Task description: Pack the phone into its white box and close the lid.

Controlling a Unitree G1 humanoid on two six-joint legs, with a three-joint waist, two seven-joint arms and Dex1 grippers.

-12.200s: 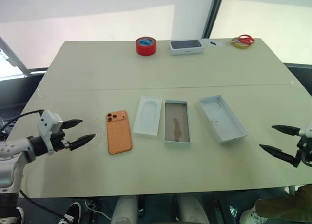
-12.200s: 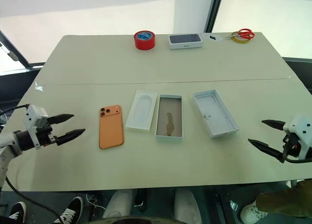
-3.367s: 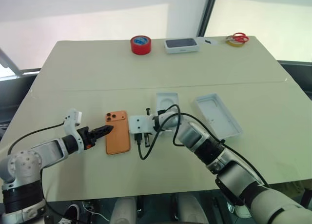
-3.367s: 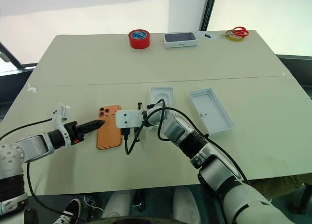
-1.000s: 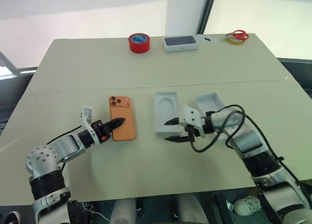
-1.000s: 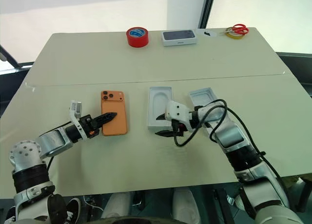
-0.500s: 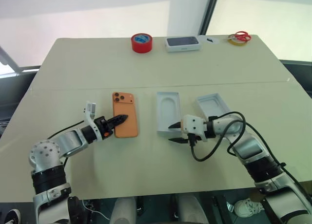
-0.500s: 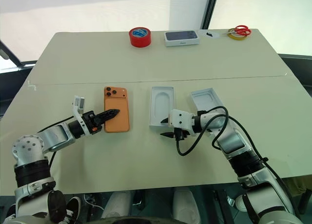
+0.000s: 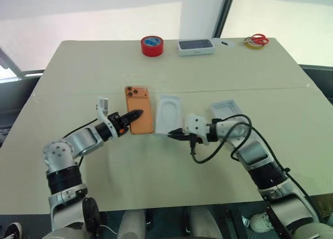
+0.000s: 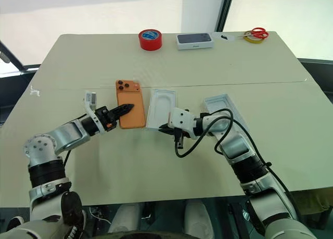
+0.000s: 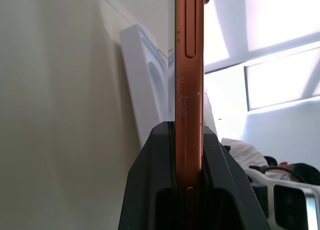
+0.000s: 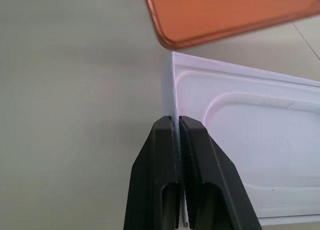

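The orange phone (image 9: 140, 108) is pinched at its left long side by my left gripper (image 9: 136, 115), which is shut on it; in the left wrist view the phone (image 11: 189, 89) stands edge-on between the fingers, off the table. Just right of it lies a white moulded insert (image 9: 170, 113) with a rounded recess. My right gripper (image 9: 173, 135) is shut on the near wall of the white box that holds that insert. The pale lid (image 9: 225, 108) lies open side up behind my right forearm, partly covered by it.
At the table's far edge stand a red tape roll (image 9: 151, 45), a closed white box with a dark top (image 9: 196, 46), and red-handled scissors (image 9: 258, 40) beside a yellow tape ring. A black cable loops under my right wrist (image 9: 208, 153).
My right gripper has shut on the white box's near wall, and the box has slid left towards the phone. The left gripper has carried the phone up and to the right.
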